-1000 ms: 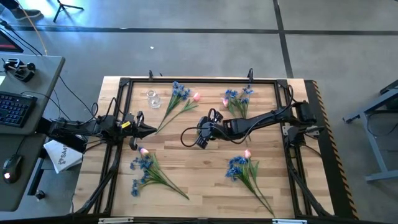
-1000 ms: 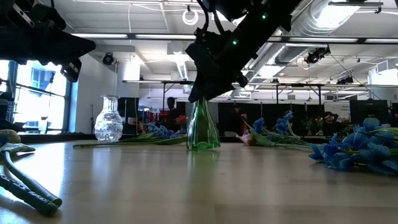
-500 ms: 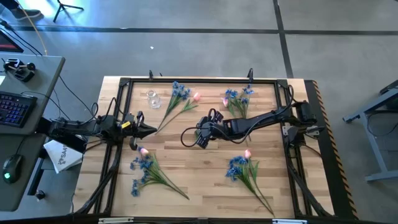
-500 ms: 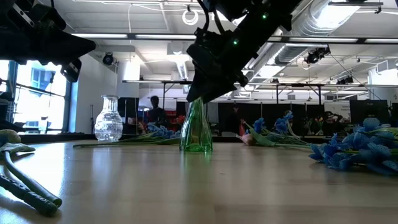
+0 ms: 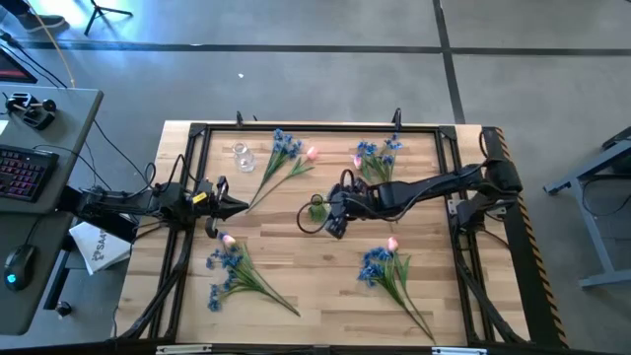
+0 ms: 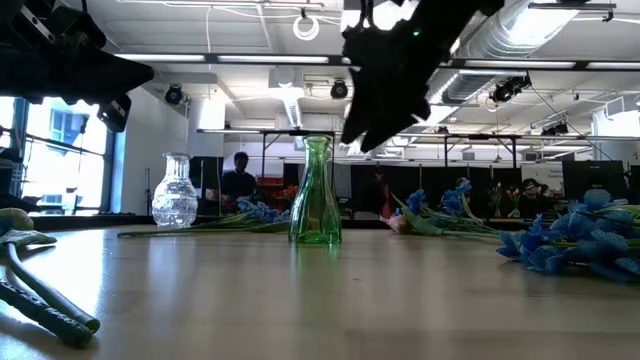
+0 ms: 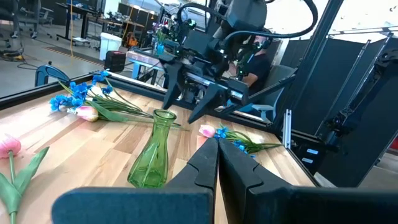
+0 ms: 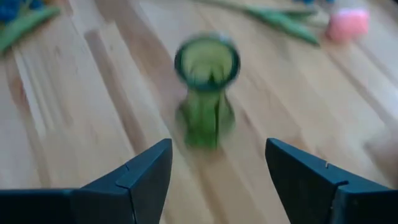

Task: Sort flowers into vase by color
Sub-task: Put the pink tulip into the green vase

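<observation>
Flowers (image 5: 280, 164): four bunches; two vases (image 5: 316, 208).

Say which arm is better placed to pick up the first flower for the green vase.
Probably the right: its open gripper hangs just beside the green vase, with flower bunches close by. The left gripper, shut, waits at the table's left side.

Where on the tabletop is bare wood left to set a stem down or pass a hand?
Bare wood lies along the near middle, between the lower-left bunch and the lower-right bunch. The far strip is crowded: clear vase, two flower bunches. The centre holds the green vase and the open right hand. The left hand waits at the left edge.
</observation>
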You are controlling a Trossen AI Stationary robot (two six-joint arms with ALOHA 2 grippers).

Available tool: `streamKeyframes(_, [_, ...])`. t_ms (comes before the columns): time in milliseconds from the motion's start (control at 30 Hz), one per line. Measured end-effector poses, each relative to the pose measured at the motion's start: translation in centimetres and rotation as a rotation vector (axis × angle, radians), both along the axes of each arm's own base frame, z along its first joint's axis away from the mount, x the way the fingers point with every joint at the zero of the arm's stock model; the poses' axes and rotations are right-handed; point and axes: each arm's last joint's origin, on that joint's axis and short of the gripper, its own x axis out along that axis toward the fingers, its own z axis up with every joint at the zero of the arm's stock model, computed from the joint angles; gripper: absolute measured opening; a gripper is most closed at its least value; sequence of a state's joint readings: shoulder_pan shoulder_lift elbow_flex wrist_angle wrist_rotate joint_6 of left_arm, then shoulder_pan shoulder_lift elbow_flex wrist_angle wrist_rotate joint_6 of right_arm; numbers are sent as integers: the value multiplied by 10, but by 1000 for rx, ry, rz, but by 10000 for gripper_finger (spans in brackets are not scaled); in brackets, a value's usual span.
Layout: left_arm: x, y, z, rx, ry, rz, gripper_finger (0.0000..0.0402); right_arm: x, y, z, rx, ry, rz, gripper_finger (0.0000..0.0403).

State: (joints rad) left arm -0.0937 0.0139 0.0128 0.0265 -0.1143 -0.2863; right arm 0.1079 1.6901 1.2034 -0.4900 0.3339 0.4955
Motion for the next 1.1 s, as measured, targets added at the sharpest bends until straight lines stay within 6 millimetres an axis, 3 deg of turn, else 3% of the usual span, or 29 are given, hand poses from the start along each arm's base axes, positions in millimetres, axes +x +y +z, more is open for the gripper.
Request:
streamKeyframes(233, [0,0,0,0,0,0,0,-36,27,8,71,173,-49,254])
streamKeyframes(500, [0,0,0,4,0,1,0,-77,73,4,297,442,-107,254])
streamKeyframes(800, [0,0,0,9,0,1,0,-118,121,-22,528,657,-281,254])
streamKeyframes(967, [0,0,0,10,0,1,0,-139,131,-44,561,741,-332,254])
streamKeyframes(1100, [0,0,0,10,0,1,0,-140,136,-58,598,674,-289,250])
